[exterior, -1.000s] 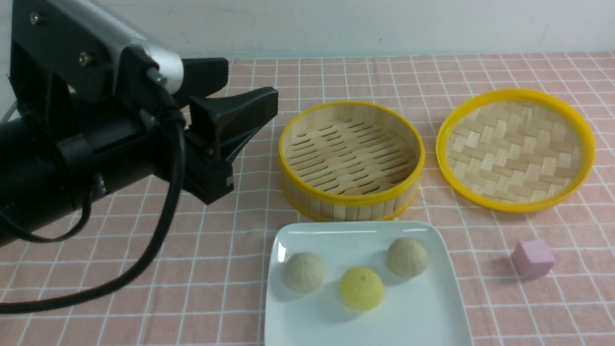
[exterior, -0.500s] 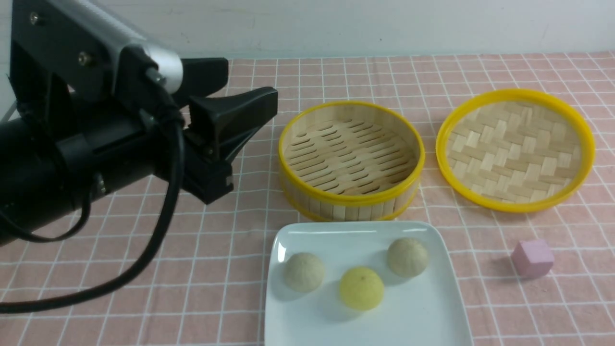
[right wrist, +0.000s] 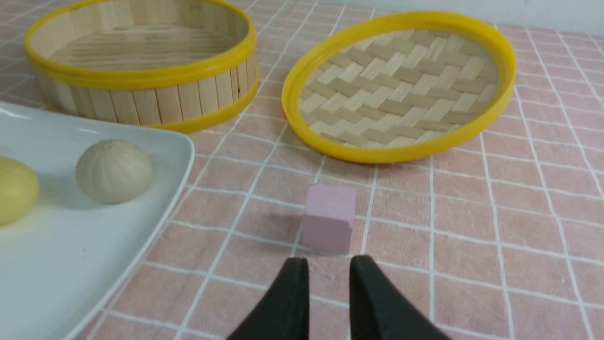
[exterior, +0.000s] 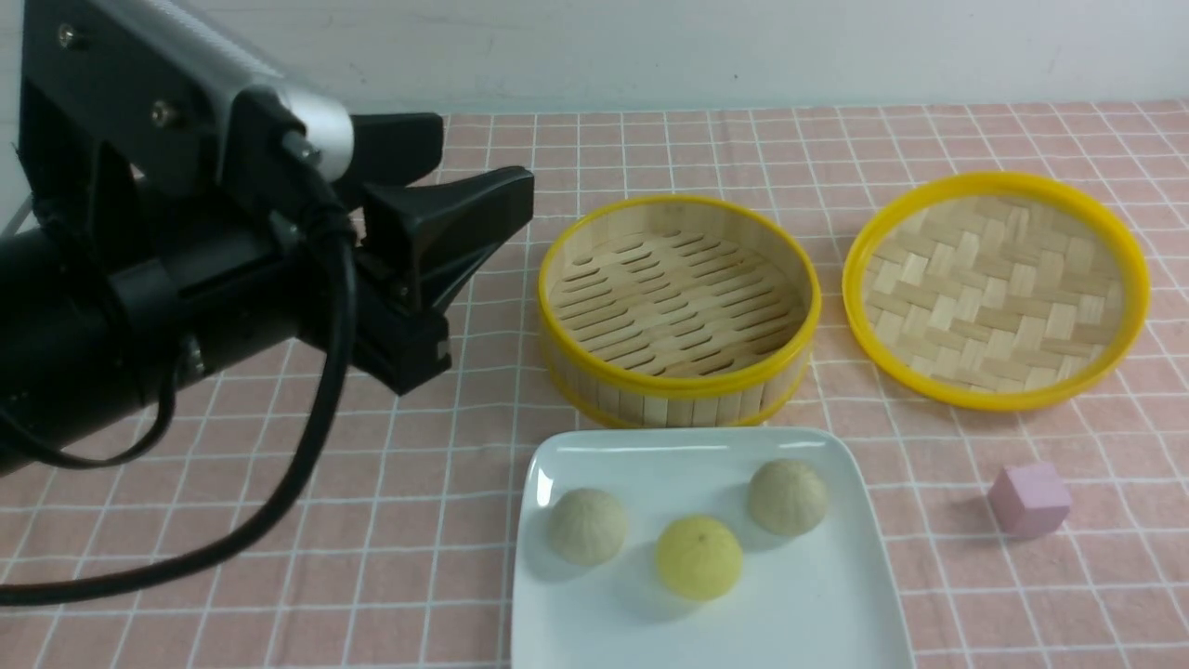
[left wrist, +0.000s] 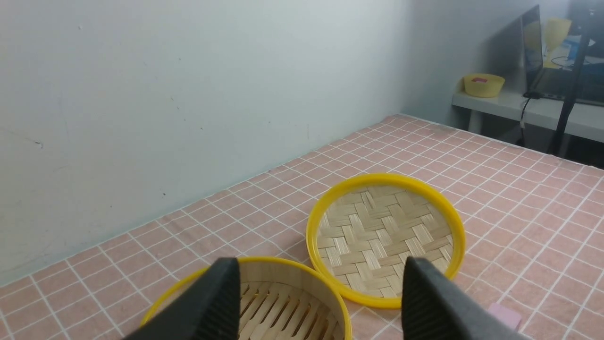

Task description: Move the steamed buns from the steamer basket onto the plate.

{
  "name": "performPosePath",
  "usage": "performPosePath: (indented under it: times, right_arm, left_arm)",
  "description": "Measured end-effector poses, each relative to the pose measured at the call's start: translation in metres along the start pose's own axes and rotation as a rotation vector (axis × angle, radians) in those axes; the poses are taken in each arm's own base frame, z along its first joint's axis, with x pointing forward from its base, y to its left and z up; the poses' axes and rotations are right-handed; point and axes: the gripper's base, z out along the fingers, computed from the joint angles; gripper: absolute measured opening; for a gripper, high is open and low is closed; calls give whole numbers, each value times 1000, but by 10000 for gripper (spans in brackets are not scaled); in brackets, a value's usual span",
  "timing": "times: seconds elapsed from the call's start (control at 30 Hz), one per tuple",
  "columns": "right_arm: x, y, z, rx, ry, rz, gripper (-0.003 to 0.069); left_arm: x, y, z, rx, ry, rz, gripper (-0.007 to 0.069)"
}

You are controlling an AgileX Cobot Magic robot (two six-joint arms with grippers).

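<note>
Along the near edge of the bench [exterior: 418,557], the plate [exterior: 808,613] carries all three steamed buns: the left grey bun [exterior: 587,527], the yellow bun [exterior: 699,557] closest to the edge, and the right grey bun [exterior: 788,497]. Each sits apart from the others and well inside the rim, so none looks likely to roll off.

Just behind the plate, toward the middle of the bench, the steamer basket [exterior: 678,395] stands upright with nothing on its slotted floor. By my reading, the transfer is complete. The lid [exterior: 994,279] lies flat beside the basket toward the right edge, woven face showing and empty, presumably parked there to leave the basket open. A pink cube [exterior: 1029,500] sits alone on the cloth between the lid and the near edge. It is no part of the job.

The left gripper [exterior: 485,158] hangs over the bench's left side, level with the basket but clear of it. Its jaws are spread wide with nothing between them, which suits an arm with no bun to carry. The right gripper [right wrist: 328,264] hovers low just short of the cube, its jaws a narrow gap apart and empty.
</note>
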Motion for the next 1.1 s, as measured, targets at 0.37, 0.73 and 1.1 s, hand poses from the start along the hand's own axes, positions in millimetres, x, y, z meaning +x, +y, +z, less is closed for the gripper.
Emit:
performPosePath:
  times: [0.37,0.73,1.1]
  right_arm:
    - [16,1,4,-7,91,1,178]
    - [17,1,4,-7,92,-4,195]
    - [17,1,4,-7,92,-7,202]
  left_arm:
    - [0,0,0,0,0,2,459]
    - [0,0,0,0,0,2,459]
    - [0,0,0,0,0,1,459]
